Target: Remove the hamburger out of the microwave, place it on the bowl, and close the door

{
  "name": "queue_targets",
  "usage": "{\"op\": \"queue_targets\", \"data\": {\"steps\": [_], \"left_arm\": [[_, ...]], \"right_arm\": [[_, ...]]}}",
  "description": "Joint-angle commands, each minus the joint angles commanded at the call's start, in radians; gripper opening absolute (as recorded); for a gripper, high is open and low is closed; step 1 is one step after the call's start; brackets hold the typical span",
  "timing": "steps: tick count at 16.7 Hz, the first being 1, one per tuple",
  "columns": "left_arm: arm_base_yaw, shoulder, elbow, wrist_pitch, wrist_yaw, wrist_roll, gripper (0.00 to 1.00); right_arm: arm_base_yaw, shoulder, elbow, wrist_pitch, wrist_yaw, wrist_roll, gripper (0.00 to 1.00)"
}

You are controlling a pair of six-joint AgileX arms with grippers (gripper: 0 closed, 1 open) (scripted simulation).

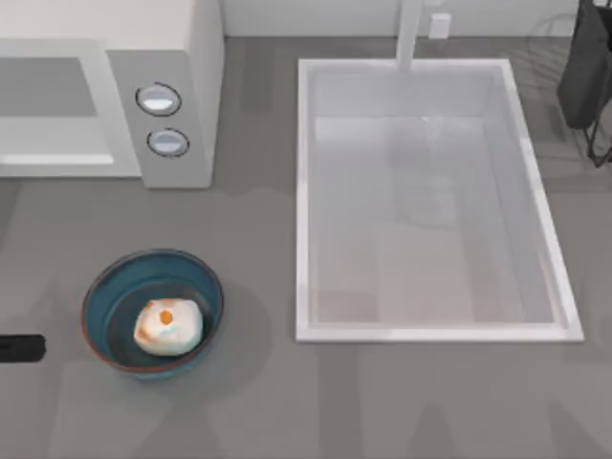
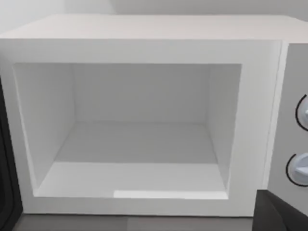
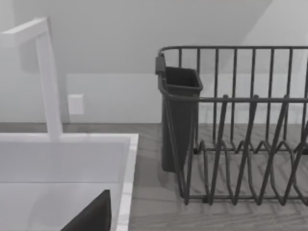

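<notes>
Teal bowl [image 1: 153, 311] with 1 hamburger [image 1: 169, 326], 1 microwave [image 1: 182, 57], 2 dials; jaws' state unclear.

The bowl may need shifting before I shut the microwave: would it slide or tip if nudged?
The bowl looks glazed with a rounded underside, so it would probably slide rather than tip. The hamburger lies loose and off-centre inside, so it might shift.

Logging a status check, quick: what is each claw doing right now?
Left claw: at the table's left edge beside the bowl; open or shut cannot be told.
Right claw: cannot be told.
</notes>
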Motion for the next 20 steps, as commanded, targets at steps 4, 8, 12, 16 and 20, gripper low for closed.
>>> {"op": "queue_targets", "data": {"steps": [4,8,12,16,20], "left_arm": [[-0.016,0.026,-0.015,0.034,-0.015,0.0,0.0],[0.007,0.043,0.0,0.044,0.004,0.0,0.0],[0.116,0.064,-0.022,0.088,0.113,0.0,0.0],[0.15,0.067,-0.029,0.097,0.147,-0.001,0.0],[0.109,0.135,0.003,0.138,0.103,0.002,0.0]], "right_arm": [[0.0,0.0,0.0,0.0,0.0,0.0,1.0],[0.0,0.0,0.0,0.0,0.0,0.0,1.0],[0.0,0.0,0.0,0.0,0.0,0.0,1.0],[0.0,0.0,0.0,0.0,0.0,0.0,1.0],[0.0,0.0,0.0,0.0,0.0,0.0,1.0]]}}
